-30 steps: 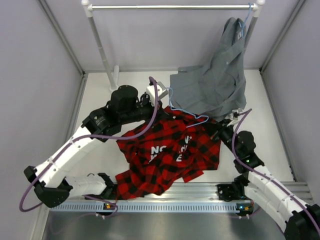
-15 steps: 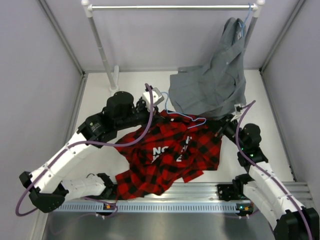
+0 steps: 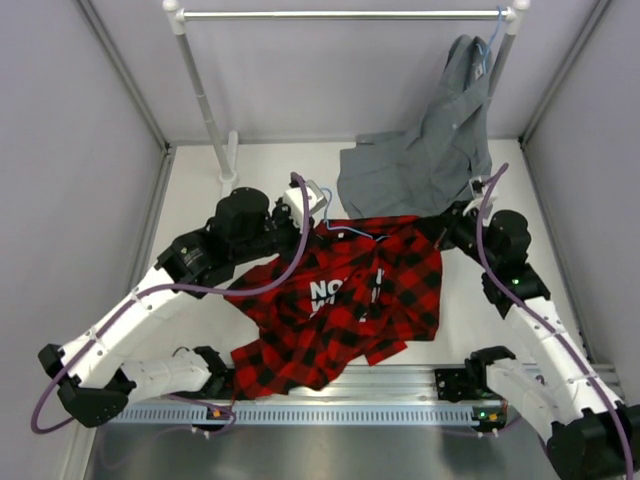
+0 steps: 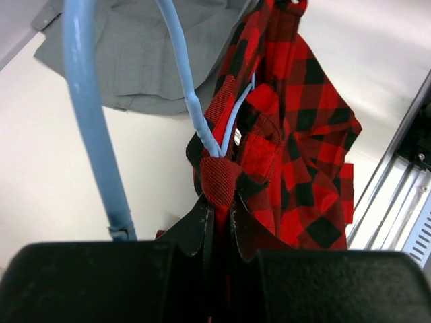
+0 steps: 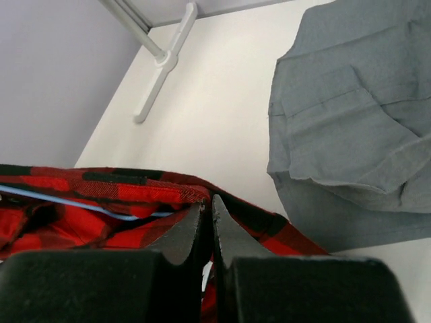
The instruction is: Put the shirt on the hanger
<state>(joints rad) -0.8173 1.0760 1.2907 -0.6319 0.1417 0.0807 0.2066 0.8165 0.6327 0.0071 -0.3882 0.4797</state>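
Shirt (image 3: 350,300): red-and-black plaid, lying on the table (image 3: 190,190) between both arms, top edge stretched straight. Hanger (image 4: 93,121): light-blue wire, one end running into the plaid cloth. Left gripper (image 4: 219,219): fingers almost together, pinching a plaid fold at the wire. Right gripper (image 5: 209,215): fingers pressed tight on the shirt's opposite edge. Grey shirt (image 3: 430,170): draped from the rail (image 3: 340,14), just behind
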